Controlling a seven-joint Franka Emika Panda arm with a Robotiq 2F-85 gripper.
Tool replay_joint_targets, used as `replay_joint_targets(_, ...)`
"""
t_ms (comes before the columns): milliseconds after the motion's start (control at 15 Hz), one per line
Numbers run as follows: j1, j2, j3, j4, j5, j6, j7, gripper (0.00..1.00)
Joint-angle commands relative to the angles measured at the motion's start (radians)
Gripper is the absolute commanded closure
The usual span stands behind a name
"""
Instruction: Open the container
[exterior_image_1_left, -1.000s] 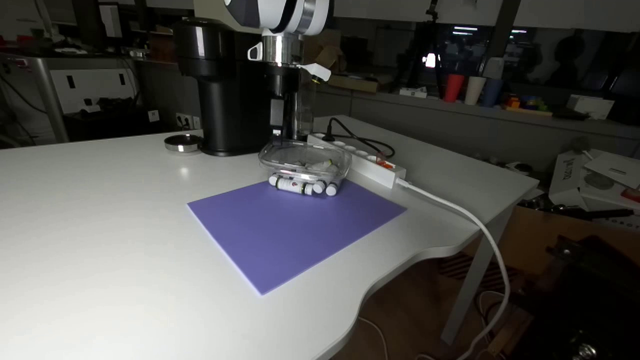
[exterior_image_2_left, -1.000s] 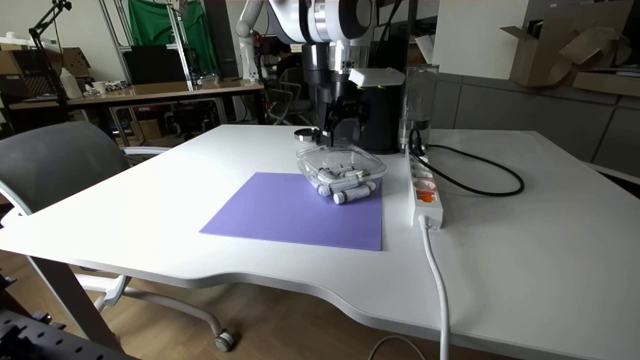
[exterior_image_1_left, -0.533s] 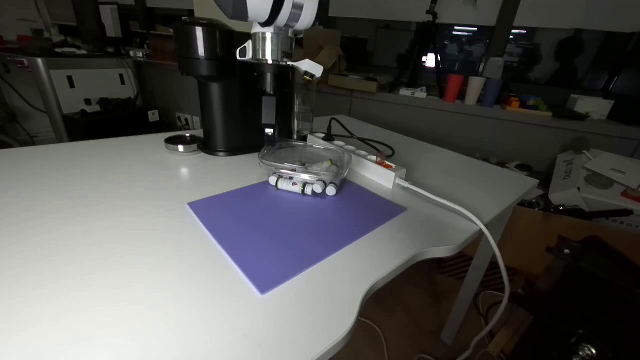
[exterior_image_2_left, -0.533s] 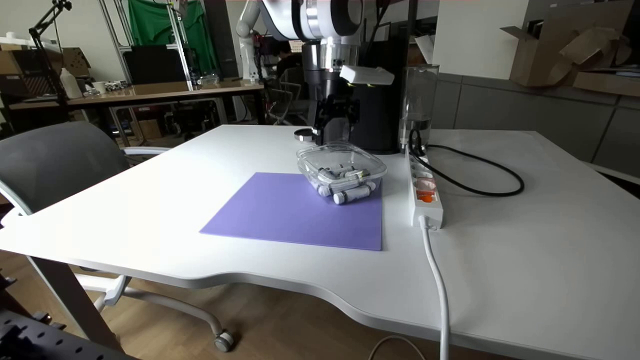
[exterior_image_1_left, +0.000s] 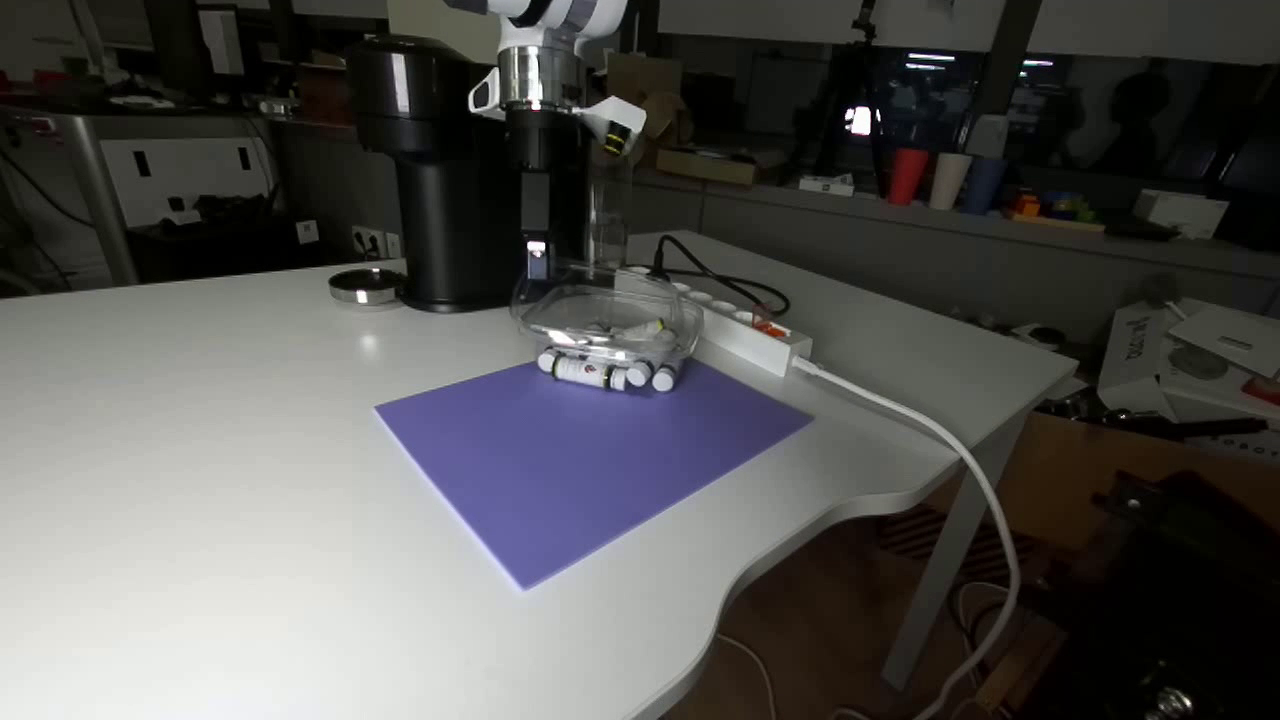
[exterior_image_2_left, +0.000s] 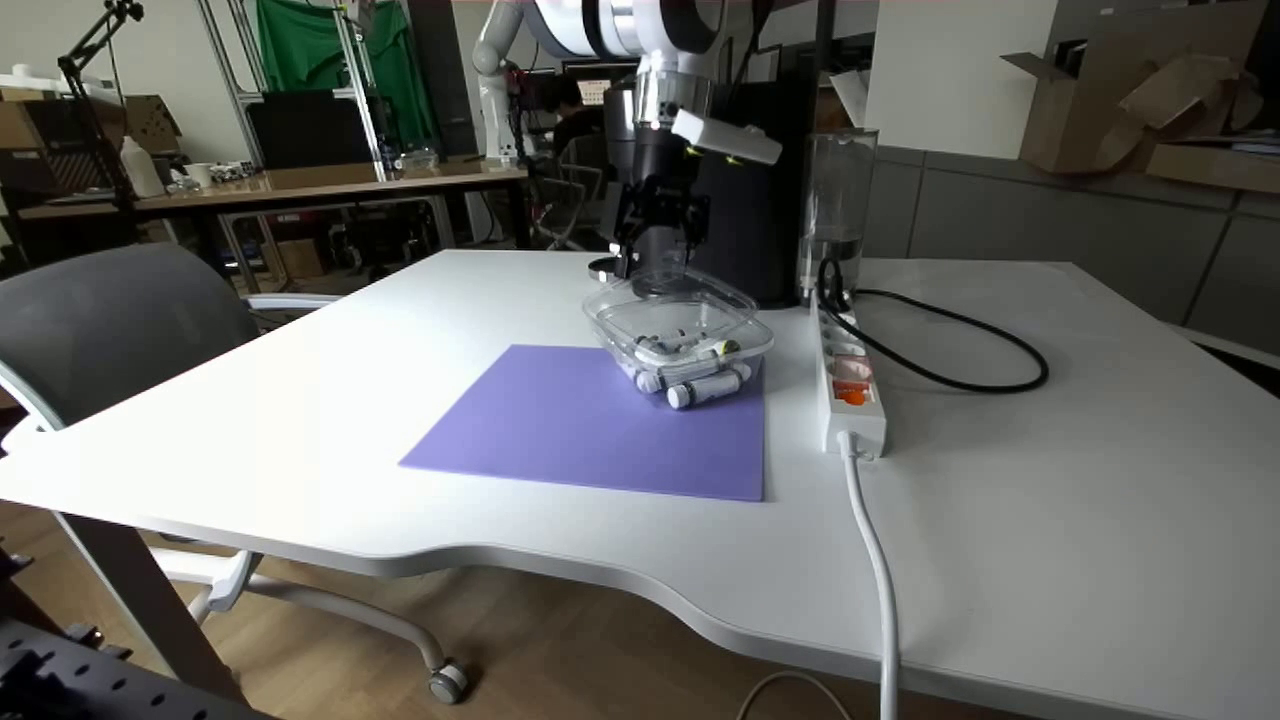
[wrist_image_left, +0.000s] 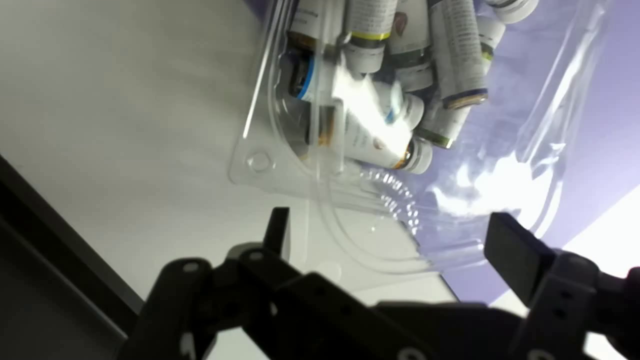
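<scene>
The container (exterior_image_1_left: 690, 345) is a clear plastic tub with rounded corners, holding several small white-labelled vials (wrist_image_left: 385, 140). It sits at the back of the purple mat, also in the other exterior picture (exterior_image_2_left: 755, 350). Its thin clear lid (exterior_image_2_left: 720, 295) is tilted, its gripper-side edge raised off the tub; this also shows in an exterior view (exterior_image_1_left: 525, 292). My gripper (wrist_image_left: 392, 225) is at the raised end, fingers wide apart, with the lid's corner (wrist_image_left: 370, 250) between them. In both exterior views the gripper (exterior_image_1_left: 537, 262) (exterior_image_2_left: 657, 262) is just above that end. Exact finger contact cannot be told.
The purple mat (exterior_image_1_left: 590, 470) lies on the white table. A black coffee machine (exterior_image_1_left: 435, 200) stands behind the gripper, with a clear tank (exterior_image_2_left: 838, 200) beside it. A white power strip (exterior_image_2_left: 850, 410) with black and white cables lies beside the container. A round metal-rimmed dish (exterior_image_1_left: 366, 290) stands nearby.
The gripper moved away from the container's middle toward the coffee machine, then rose slightly and tilted. The lid's gripper-side edge has come up from the tub. The tub and vials stayed put.
</scene>
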Motion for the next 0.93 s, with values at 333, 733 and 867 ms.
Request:
replay_joint_targets(333, 0.009, -0.081, -0.013, 0.001, 0.024, -0.249, 0.028, 0.00)
replay_joint_targets(733, 0.071, -0.164, -0.048, -0.094, -0.019, -0.241, 0.174, 0.00)
replay_joint_targets(867, 0.099, -0.187, -0.062, -0.135, -0.047, -0.224, 0.259, 0.00)
